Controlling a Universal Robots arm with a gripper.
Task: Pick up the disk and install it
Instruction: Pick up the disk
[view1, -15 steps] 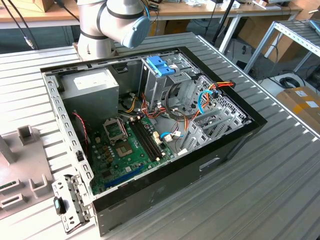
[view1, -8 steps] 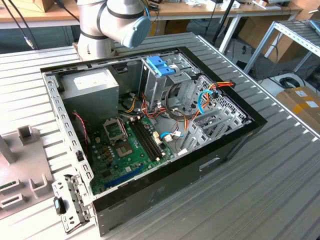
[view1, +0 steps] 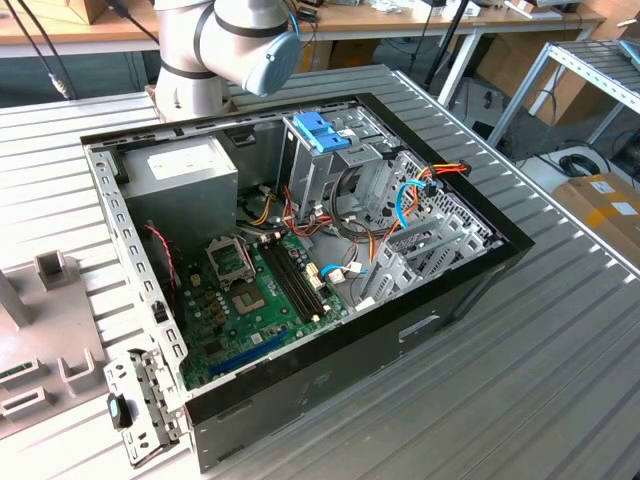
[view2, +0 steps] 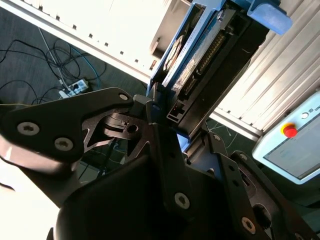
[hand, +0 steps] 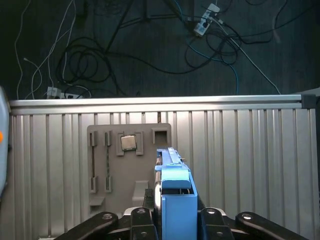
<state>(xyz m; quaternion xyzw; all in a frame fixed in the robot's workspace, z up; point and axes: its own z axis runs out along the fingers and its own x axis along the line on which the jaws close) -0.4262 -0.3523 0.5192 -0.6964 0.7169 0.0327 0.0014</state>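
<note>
- I see the disk (view2: 202, 55) sitting edge-on between the fingers (view2: 225, 165).
- Gripper (view2: 170, 114) is clamped tight on the disk's upper end, above the ribbed table (hand: 250, 150).

Disk (view2: 200, 56), far end out of view

Computer case (view1: 330, 350) on counter (view1: 540, 380), open side up; inside, power-supply box (view1: 190, 170) in the far corner at the exterior view's left, drive cage (view1: 320, 150) just beside it, motherboard (view1: 250, 300) in front of both. Fixture tray (view1: 50, 340) on the counter at the exterior view's left of the case. Disk (hand: 176, 205) clamped in gripper (hand: 174, 217), over the counter near the tray in the first wrist view.
</note>
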